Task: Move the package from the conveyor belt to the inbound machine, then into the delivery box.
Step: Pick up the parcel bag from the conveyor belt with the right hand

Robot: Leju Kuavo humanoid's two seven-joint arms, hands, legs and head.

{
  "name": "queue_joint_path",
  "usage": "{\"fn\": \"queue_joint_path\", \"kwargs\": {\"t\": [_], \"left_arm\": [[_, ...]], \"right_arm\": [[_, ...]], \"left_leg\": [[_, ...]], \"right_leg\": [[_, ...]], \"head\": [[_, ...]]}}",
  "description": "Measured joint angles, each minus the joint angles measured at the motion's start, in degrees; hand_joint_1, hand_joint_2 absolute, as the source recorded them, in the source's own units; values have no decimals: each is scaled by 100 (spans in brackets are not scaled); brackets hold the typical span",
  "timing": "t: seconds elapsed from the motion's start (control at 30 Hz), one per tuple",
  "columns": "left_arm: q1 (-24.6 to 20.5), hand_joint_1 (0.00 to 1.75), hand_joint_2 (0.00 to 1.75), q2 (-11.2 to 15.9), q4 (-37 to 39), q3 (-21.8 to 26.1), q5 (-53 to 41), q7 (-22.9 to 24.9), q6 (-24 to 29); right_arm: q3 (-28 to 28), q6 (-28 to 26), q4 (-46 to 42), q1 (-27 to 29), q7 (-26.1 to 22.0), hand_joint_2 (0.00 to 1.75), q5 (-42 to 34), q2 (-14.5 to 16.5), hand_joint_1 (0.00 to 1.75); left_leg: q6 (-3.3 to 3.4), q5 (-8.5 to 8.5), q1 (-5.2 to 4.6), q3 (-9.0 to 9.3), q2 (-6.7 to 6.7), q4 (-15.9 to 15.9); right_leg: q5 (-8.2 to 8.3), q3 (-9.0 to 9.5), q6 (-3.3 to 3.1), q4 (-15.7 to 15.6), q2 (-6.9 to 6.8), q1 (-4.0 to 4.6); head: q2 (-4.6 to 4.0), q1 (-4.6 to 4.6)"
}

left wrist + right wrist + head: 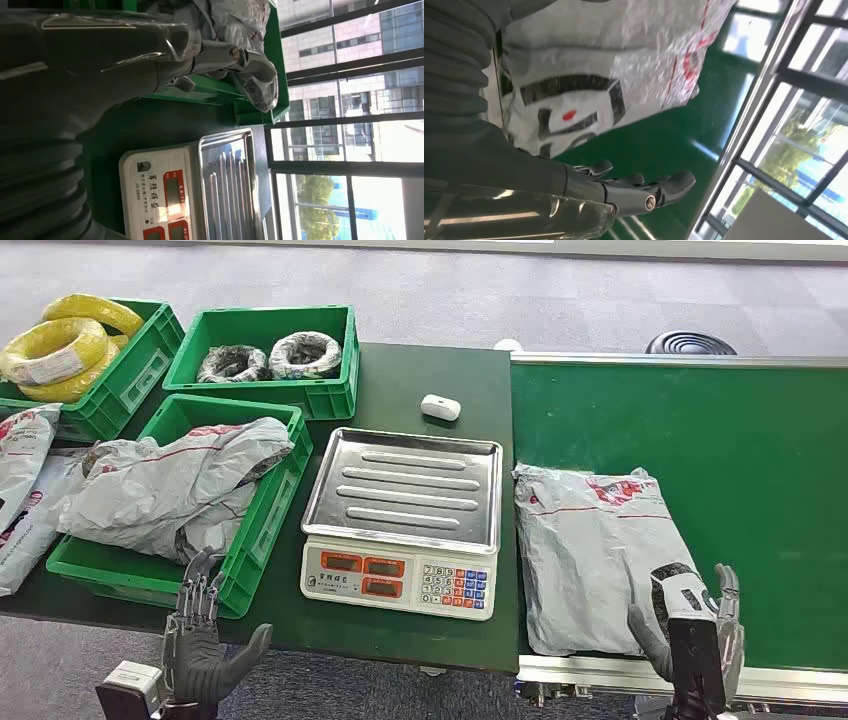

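The package (590, 555), a grey poly mailer, lies flat on the green conveyor belt (740, 480), at its near-left corner, just beside the scale (400, 525). The right robot hand (690, 625) is seen open over the package's near-right corner, fingers spread, nothing gripped. The left robot hand (205, 635) is held open and empty at the tabletop (420, 380) edge, near the green crate (265, 530). Step judged: the grasp. The bag is thin and slack, so its near edge should be pinched firmly, then carried low onto the scale's steel tray (405, 485).
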Motion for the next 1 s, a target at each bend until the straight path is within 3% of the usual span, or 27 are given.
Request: {"fn": "queue_joint_path", "kwargs": {"t": [0.1,0.2,0.3,0.37,0.47,0.5,0.6,0.83,1.0], "left_arm": [[-15,0,175,0,8,-11,9,4,-1],[-56,0,175,3,25,-32,37,22,-7],[-170,0,175,21,80,-77,93,38,-17],[-274,0,175,38,132,-123,137,49,-33],[-428,0,175,73,225,-197,195,60,-45],[-474,0,175,89,261,-218,216,61,-44],[-574,0,175,135,370,-273,290,44,-13],[-703,0,175,183,529,-358,343,21,75],[-659,0,175,184,502,-349,334,25,154]], "right_arm": [[-78,-49,192,-172,110,175,103,-131,0],[-117,-30,627,-496,609,175,435,-404,0],[-112,424,1630,-1169,1287,175,795,-905,0],[-87,839,2551,-1734,1466,175,962,-1234,5],[10,1354,3837,-2447,1350,175,1061,-1524,82],[55,1478,4190,-2633,1325,175,1097,-1575,118],[215,1731,5006,-3050,1337,175,1255,-1661,160],[576,2139,5956,-3774,1456,175,1484,-1773,175],[636,1991,6091,-3884,1136,175,1278,-1757,175]], "left_leg": [[0,0,0,4,-1,0],[0,0,0,5,1,0],[2,3,-1,9,3,1],[7,8,-1,11,2,1],[10,12,-2,13,-2,3],[10,12,-1,13,-3,3],[9,12,2,14,-2,3],[4,4,9,33,39,2],[5,6,8,36,28,2]], "right_leg": [[0,3,0,-1,0,0],[1,10,0,0,1,0],[6,14,-1,0,2,0],[10,17,1,0,0,-1],[13,19,3,0,-3,-2],[14,19,3,0,-4,-2],[14,18,4,2,-1,2],[13,27,2,1,36,9],[16,39,1,2,30,8]], "head": [[-1,0],[-1,-3],[0,-1],[0,0],[-1,-2],[-1,-2],[0,-3],[0,1],[0,-1]]}}
